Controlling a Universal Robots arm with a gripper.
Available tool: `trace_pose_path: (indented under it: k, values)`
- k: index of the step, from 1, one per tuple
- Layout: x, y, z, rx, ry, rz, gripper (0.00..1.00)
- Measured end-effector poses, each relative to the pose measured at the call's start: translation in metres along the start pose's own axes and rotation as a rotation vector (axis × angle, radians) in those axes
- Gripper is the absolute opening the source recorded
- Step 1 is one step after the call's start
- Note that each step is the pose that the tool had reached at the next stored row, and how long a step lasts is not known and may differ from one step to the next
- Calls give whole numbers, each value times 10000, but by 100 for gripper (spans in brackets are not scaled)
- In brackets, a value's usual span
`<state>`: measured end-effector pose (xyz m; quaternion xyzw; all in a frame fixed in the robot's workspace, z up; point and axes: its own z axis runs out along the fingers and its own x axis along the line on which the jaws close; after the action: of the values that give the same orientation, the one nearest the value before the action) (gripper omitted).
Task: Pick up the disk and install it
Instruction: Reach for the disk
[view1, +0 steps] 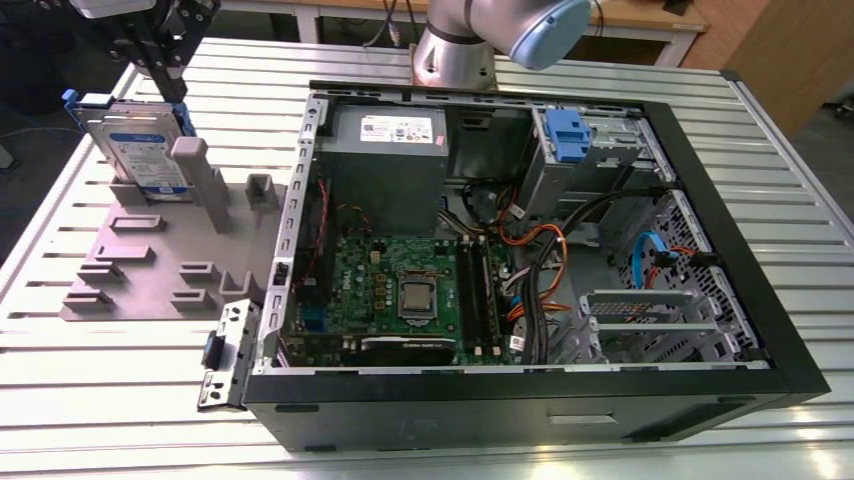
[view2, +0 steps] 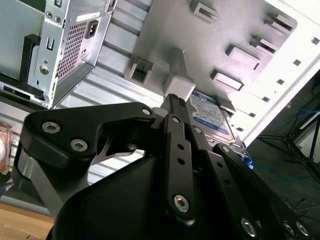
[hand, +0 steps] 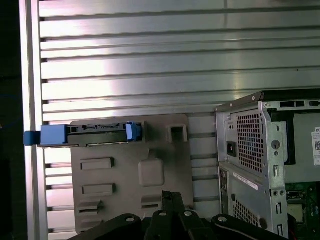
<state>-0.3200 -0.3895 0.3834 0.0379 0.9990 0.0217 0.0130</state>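
Observation:
The disk (view1: 134, 150) stands on edge in a grey holder (view1: 147, 260) on the exterior view's left; it is silver-grey with a white-and-blue label and a blue carrier frame. My gripper (view1: 171, 92) hangs just above the disk's top edge, its dark fingers together and nothing between them. In the first wrist view the disk (hand: 85, 136) shows edge-on in the holder (hand: 125, 200), with my gripper (hand: 172, 196) off to one side of it. In the second wrist view my gripper (view2: 172, 97) ends beside a grey post of the holder (view2: 200, 45), with the disk's label (view2: 210, 117) just beyond.
An open computer case (view1: 747, 330) lies on the slatted metal table (view1: 80, 400), to the exterior view's right of the holder. Inside are a motherboard (view1: 400, 290), a grey power supply (view1: 387, 150), loose cables, and a drive cage with a blue latch (view1: 567, 135).

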Motion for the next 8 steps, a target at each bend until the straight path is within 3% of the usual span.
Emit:
trace_pose_path:
  k: [8]
  values:
    - [38, 0, 3, 0, 1, 0, 11]
